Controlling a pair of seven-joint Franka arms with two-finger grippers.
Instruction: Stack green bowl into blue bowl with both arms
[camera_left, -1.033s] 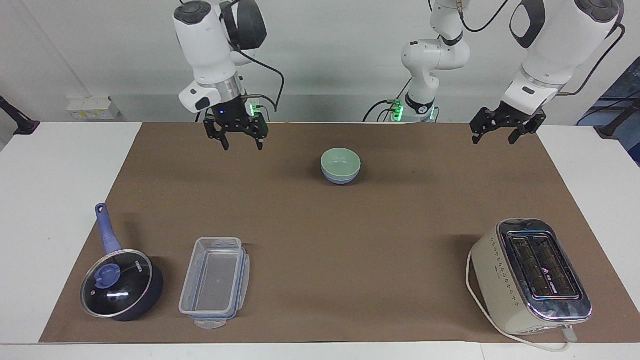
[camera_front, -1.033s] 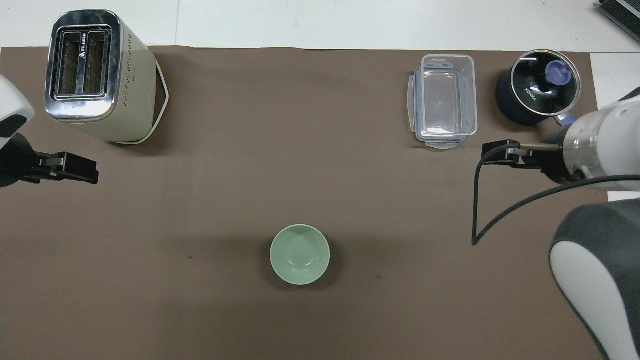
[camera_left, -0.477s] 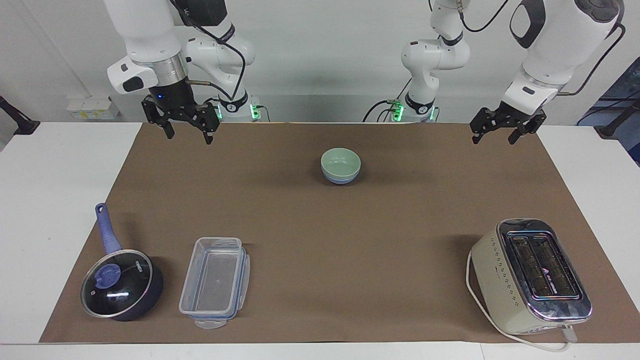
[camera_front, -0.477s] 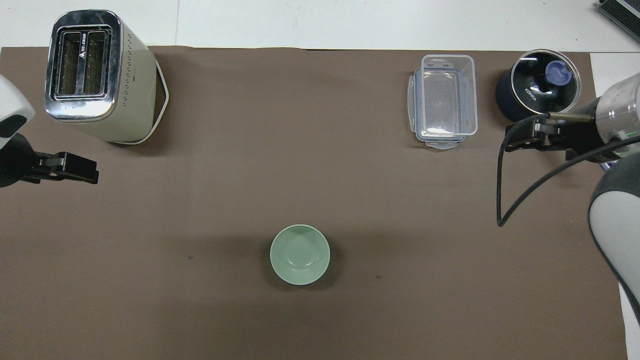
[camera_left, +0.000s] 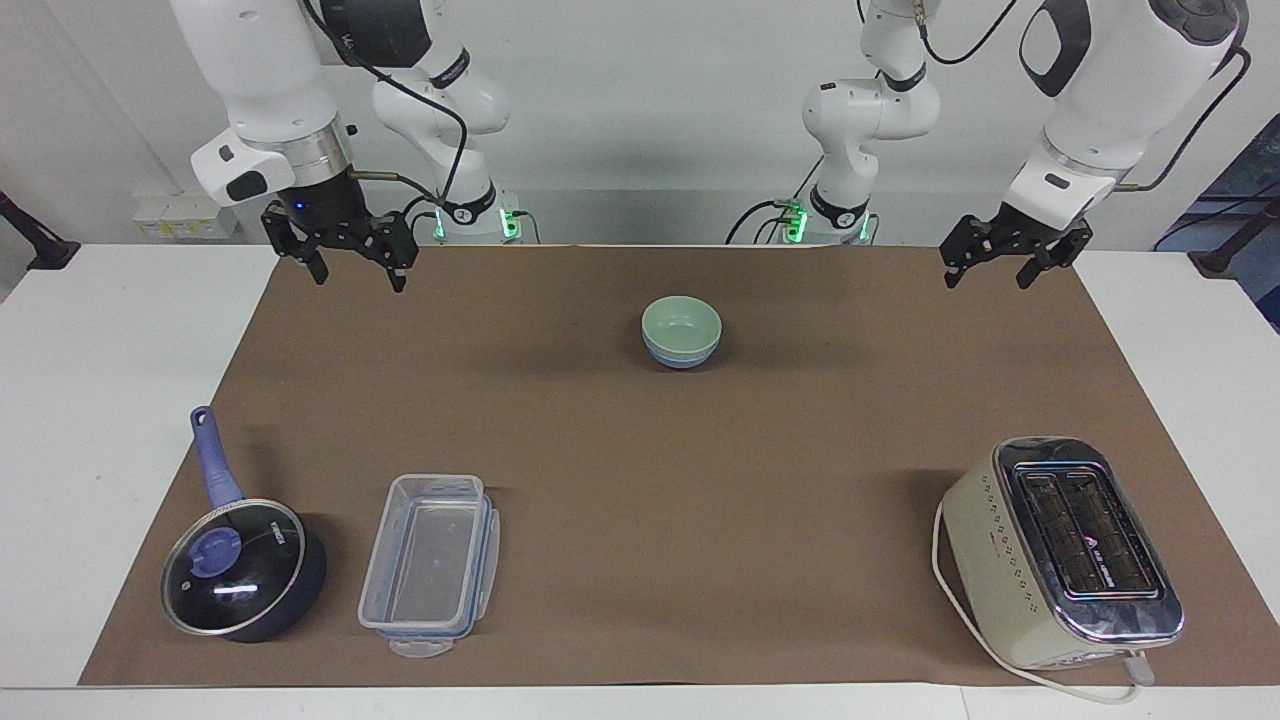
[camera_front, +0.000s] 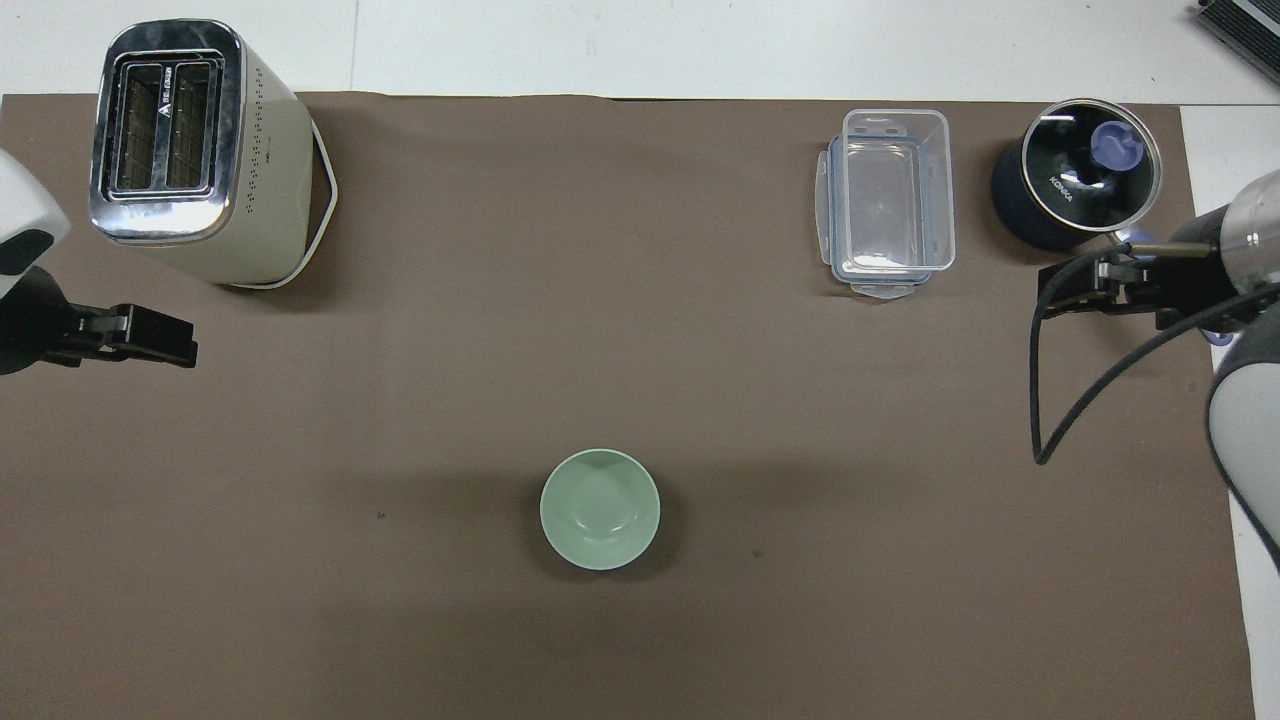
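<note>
The green bowl is sitting nested inside the blue bowl, so by my reading the stacking itself is done and the step in hand is the clearing away of both arms. The 2 bowls are resting together on the brown mat, nearer to the robots than the toaster, about midway between the 2 arm bases. The right gripper is hanging empty with its fingers spread apart over the mat's edge at the right arm's end, well apart from the bowls; the left gripper is hanging empty too, fingers released, over the mat's edge at the left arm's end, above the table nearer to the robots than the toaster. Nothing more seems called for than parking the arms. The facing view is showing the blue rim peeking out beneath the green bowl; the overhead view is showing only the green bowl, with the blue one hidden under it.
</note>
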